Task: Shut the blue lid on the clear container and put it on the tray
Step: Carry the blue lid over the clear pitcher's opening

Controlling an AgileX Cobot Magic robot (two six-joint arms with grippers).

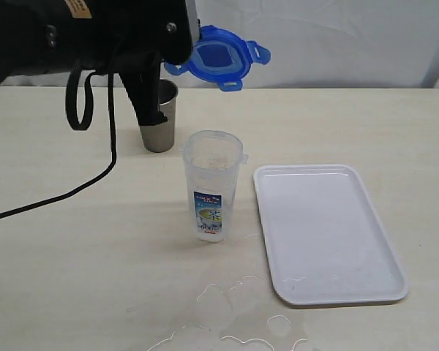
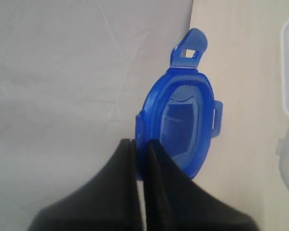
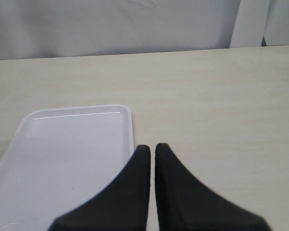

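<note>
L end effector [image 2: 139,142] pinched shut on edge of blue lid [image 1: 218,58], lid aloft above clear container [image 1: 212,186], container upright, uncapped on bench [image 1: 58,241], tray [image 1: 329,234] just beside it, R end effector [image 3: 151,147] shut, empty, near tray corner

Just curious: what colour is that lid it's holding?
Translucent blue lid, clearest in the left wrist view.

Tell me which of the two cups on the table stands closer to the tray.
The clear container, the tall see-through one with a printed label, stands right beside the tray. The steel cup is opaque metal and sits farther back.
</note>
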